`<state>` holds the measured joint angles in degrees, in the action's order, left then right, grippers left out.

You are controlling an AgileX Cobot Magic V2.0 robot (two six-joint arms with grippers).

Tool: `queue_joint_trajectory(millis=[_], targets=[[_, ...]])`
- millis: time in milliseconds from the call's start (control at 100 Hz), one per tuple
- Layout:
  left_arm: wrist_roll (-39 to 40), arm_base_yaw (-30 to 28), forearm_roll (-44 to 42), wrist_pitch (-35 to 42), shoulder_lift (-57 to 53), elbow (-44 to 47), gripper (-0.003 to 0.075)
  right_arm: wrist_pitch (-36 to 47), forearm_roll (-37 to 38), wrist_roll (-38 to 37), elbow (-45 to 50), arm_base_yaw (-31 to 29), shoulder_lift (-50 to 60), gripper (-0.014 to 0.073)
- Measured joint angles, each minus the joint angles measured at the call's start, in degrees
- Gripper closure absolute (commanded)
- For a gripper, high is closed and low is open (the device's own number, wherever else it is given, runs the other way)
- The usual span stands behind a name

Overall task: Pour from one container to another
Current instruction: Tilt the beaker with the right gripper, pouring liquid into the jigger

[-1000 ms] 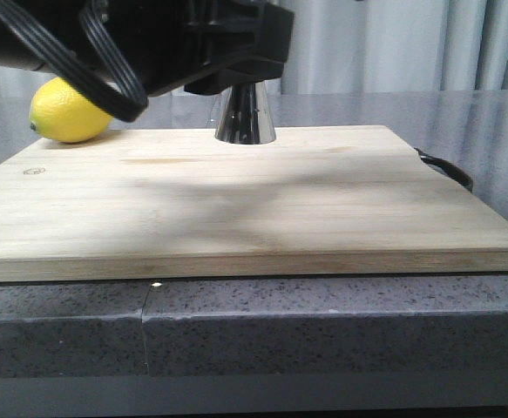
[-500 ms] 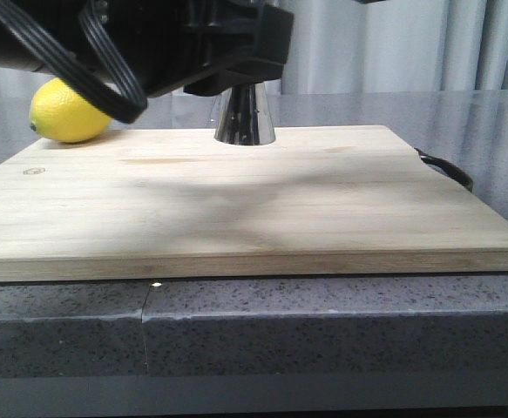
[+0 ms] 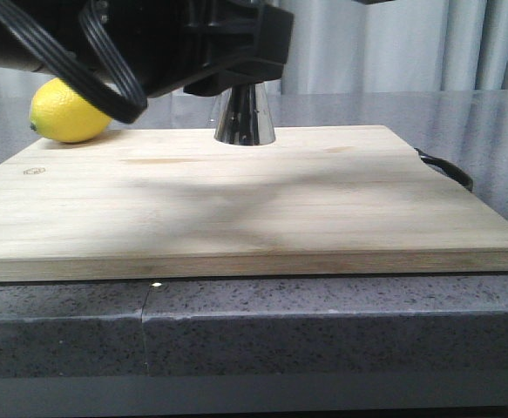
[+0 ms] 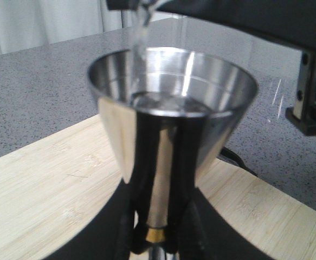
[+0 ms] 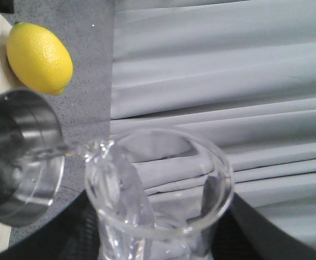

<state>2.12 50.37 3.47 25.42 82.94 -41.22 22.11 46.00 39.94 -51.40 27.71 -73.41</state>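
Lemon (image 3: 67, 111) lies at the far left, on the back corner of the wooden board (image 3: 236, 205). Next comes the left gripper (image 4: 159, 238), its black fingers (image 4: 142, 162) closed on the narrow waist of the jigger (image 4: 171, 103), which is held upright in the air above the board; the front view shows only the lower cone below the dark arm. Clear liquid already pools in the jigger's upper cup. Above its rim the beaker (image 5: 160, 189) is tipped over, lip toward the jigger, and a thin stream (image 5: 60, 150) runs from lip to cup. Right gripper (image 5: 158, 238) is clamped around the beaker (only dark finger edges show beside the glass).
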Motion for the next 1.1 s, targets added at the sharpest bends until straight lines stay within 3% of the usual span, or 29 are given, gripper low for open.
queue_joint_trajectory(millis=[670,930,1100], targets=[[0.0,0.0,0.0,0.0,0.0,0.0,0.0739,-0.6,-0.1,0.1,0.0,0.0,0.0,0.0349],[0.0,0.0,0.0,-0.1,0.0,0.0,0.0739,-3.4,-7.6,-0.1,0.0,0.0,0.4,0.0349],[0.0,0.0,0.0,-0.1,0.0,0.0,0.0739,-4.1,-16.3,-6.0,0.0,0.0,2.1,0.0349]])
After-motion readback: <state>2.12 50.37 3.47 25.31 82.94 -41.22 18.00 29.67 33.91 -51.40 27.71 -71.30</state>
